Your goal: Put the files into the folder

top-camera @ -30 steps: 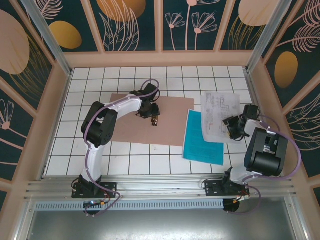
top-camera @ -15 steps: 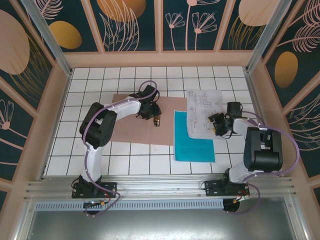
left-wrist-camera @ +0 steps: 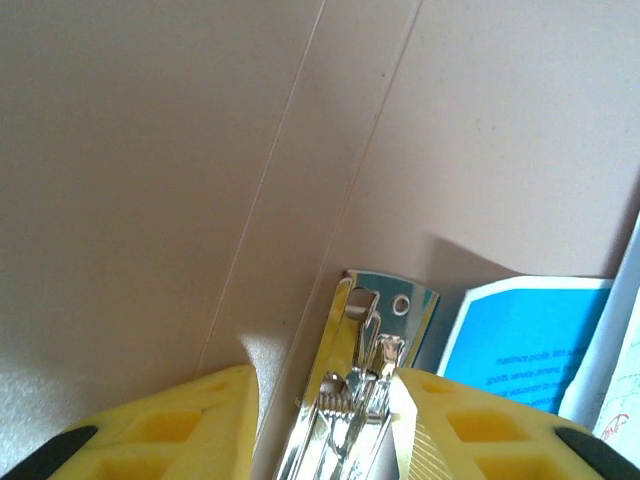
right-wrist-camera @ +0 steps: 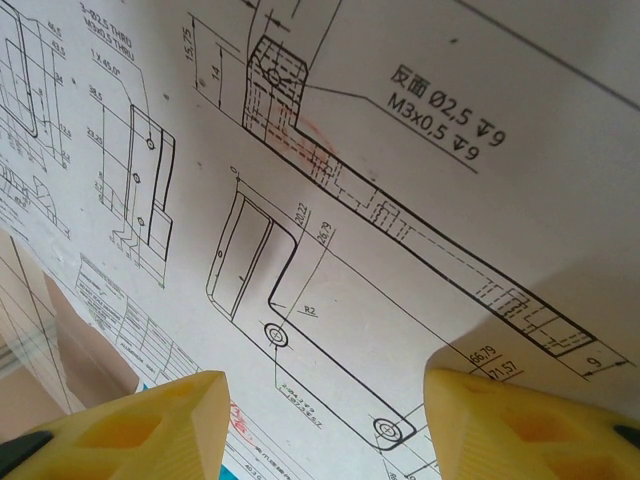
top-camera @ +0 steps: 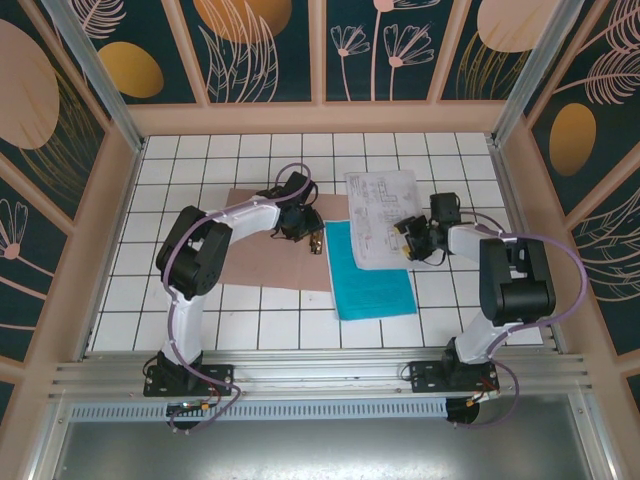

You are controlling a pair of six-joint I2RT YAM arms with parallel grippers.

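Note:
The folder point(top-camera: 250, 250) lies unfolded flat on the tiles, pinkish-brown, with a shiny metal clip point(top-camera: 316, 243) near its middle. My left gripper point(top-camera: 313, 236) is down on that clip. In the left wrist view the clip point(left-wrist-camera: 375, 320) sits between the yellow fingers of the left gripper point(left-wrist-camera: 322, 380), the right finger against it. The files are a white drawing sheet point(top-camera: 375, 205) on top of a teal sheet point(top-camera: 375, 285), whose left edge overlaps the folder. My right gripper point(top-camera: 408, 245) rests open on the white sheet point(right-wrist-camera: 350, 150), its fingers spread wide in the right wrist view point(right-wrist-camera: 322, 385).
Wooden walls point(top-camera: 320, 118) ring the white tiled table point(top-camera: 180, 160). Bare tiles lie along the back and the near side. The teal sheet's corner point(left-wrist-camera: 520, 340) and the white sheet's edge point(left-wrist-camera: 622, 385) reach close to the clip.
My right gripper has slid left, dragging the white and teal sheets from the right side until they overlap the folder's right edge. The left gripper has stayed on the clip.

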